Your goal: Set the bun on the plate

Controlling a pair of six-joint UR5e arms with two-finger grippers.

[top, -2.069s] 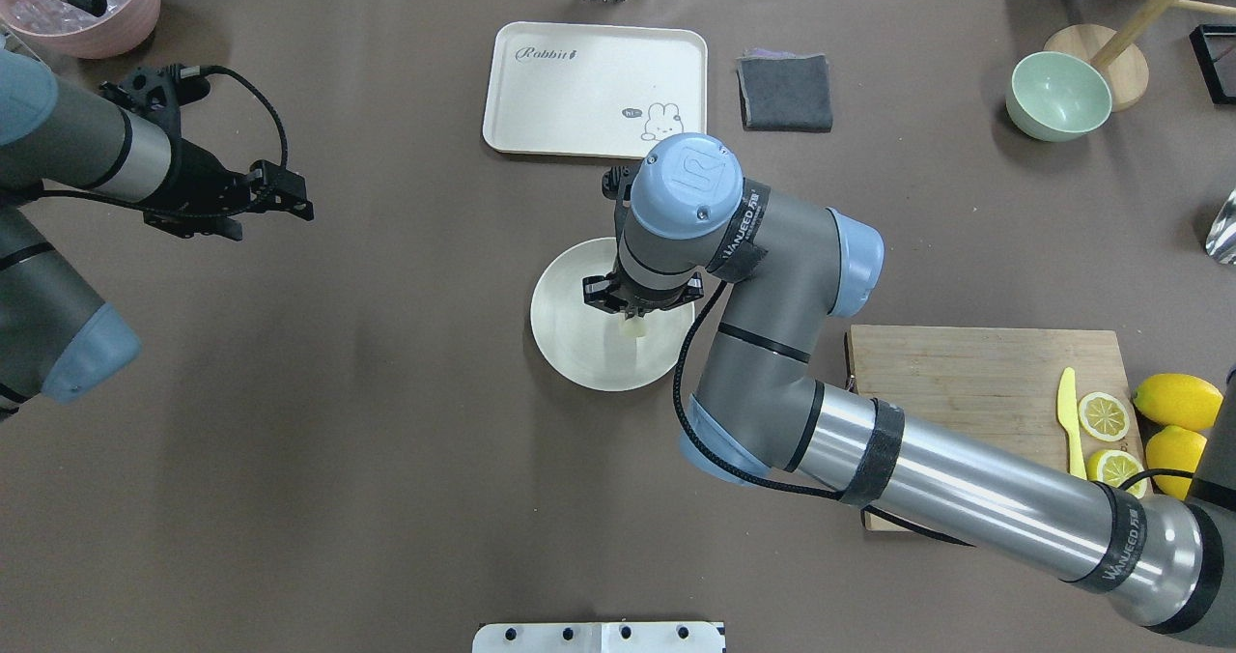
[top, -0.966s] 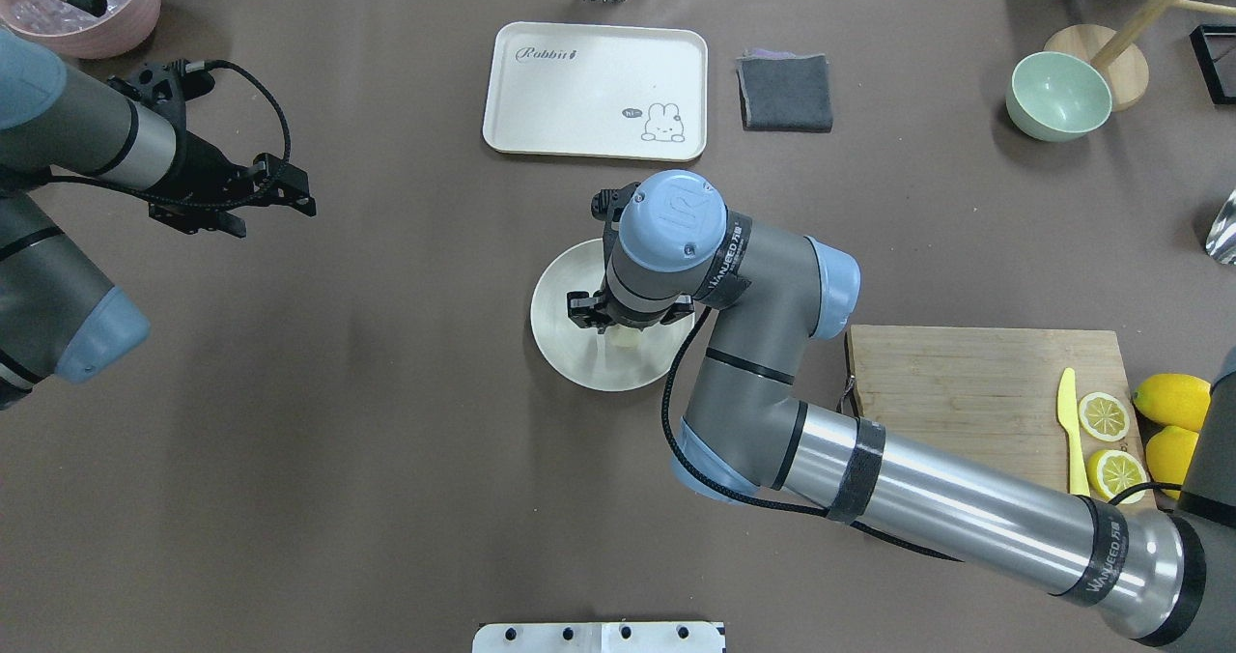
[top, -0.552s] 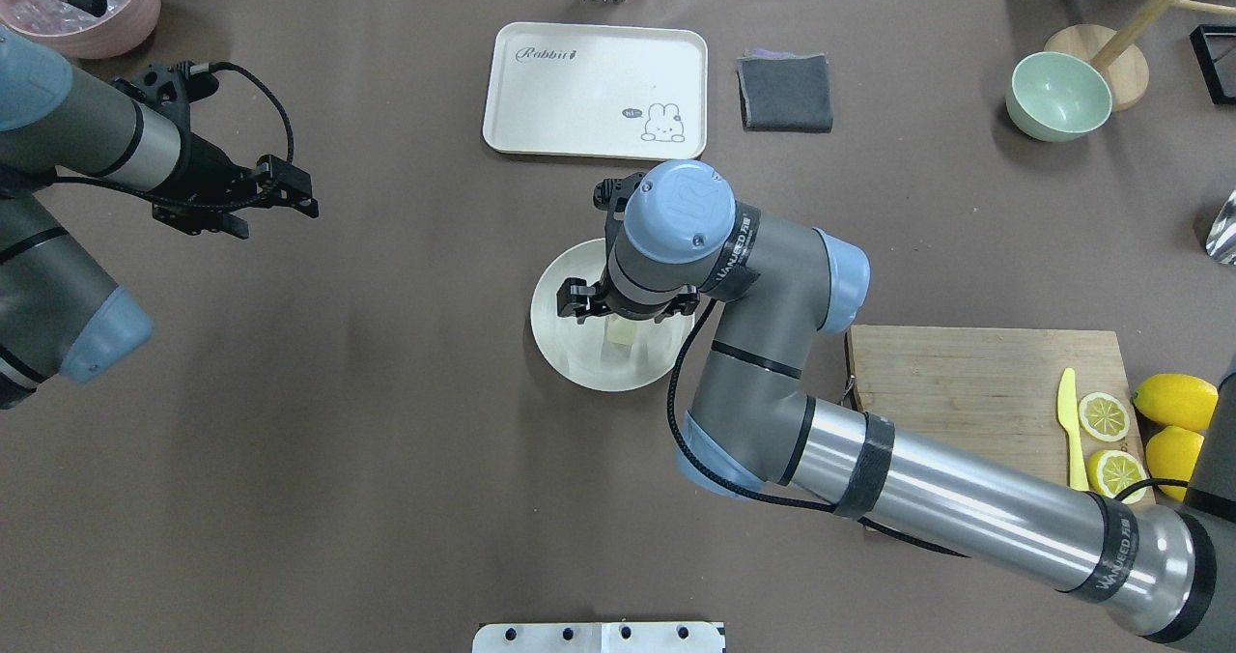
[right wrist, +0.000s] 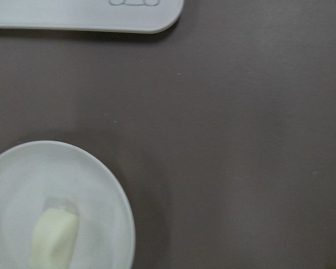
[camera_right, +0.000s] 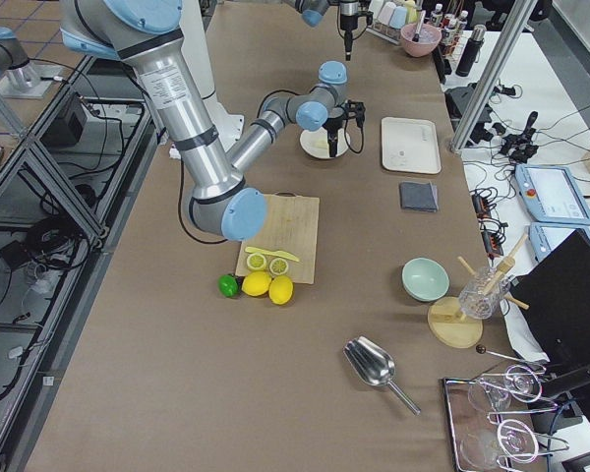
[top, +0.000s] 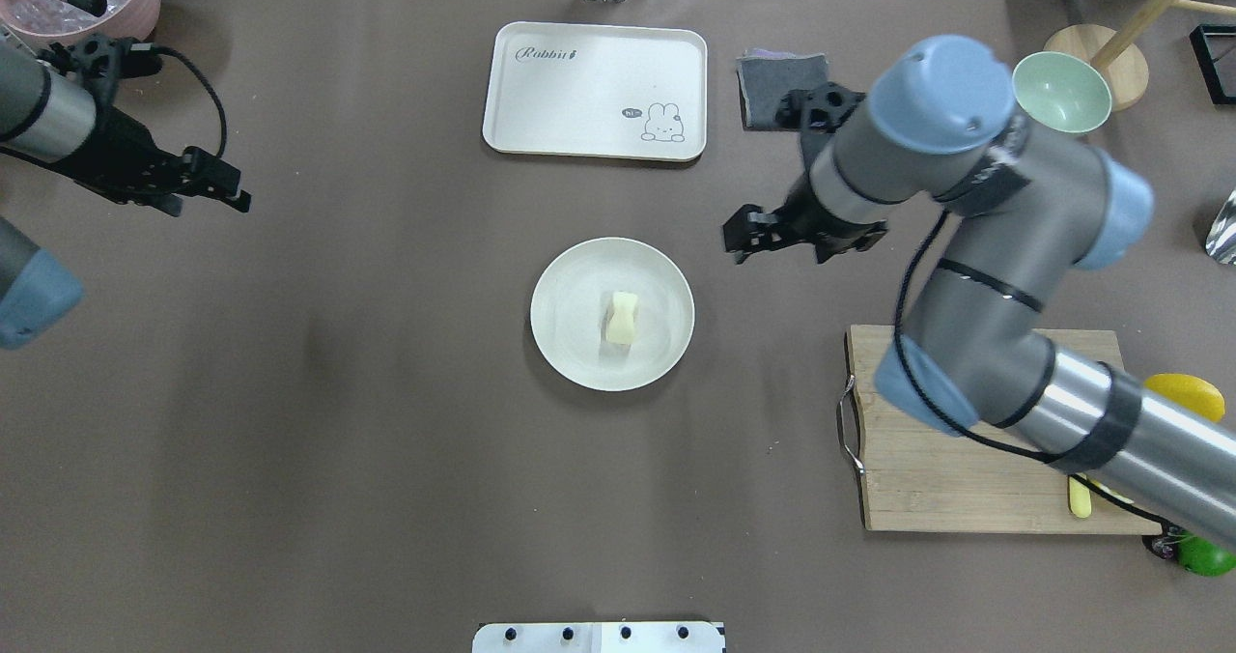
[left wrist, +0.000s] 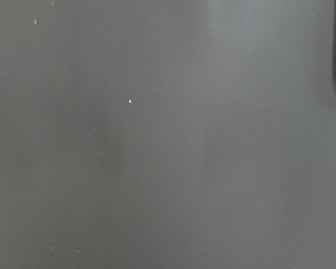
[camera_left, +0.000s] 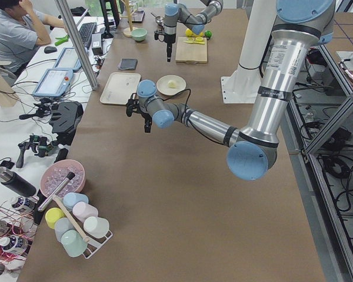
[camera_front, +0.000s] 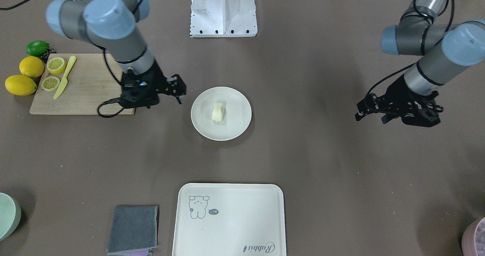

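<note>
The pale cream bun (top: 621, 318) (camera_front: 218, 112) lies alone near the middle of the round off-white plate (top: 570, 329) (camera_front: 237, 123). My right gripper (top: 778, 255) (camera_front: 166, 97) hangs open and empty above the bare table, off the plate's far right side and well apart from the bun. Far to the left, my left gripper (top: 208, 207) (camera_front: 370, 119) is open and holds nothing. The right wrist view shows the bun (right wrist: 53, 235) on the plate (right wrist: 101, 185) at its lower left, with no fingers in frame. Only table surface fills the left wrist view.
A cream tray (top: 594, 88) with a rabbit drawing lies behind the plate, and a grey cloth (top: 768, 93) sits beside it. At the right are a green bowl (top: 1057, 98) and a wooden cutting board (camera_front: 81, 93) with lemons (camera_front: 21, 85) and a yellow knife (camera_front: 65, 77). A pink bowl (top: 77, 6) stands far left.
My right gripper has risen off the plate and swung away to the right and back, leaving the bun lying on the plate. The left arm has drawn further left.
</note>
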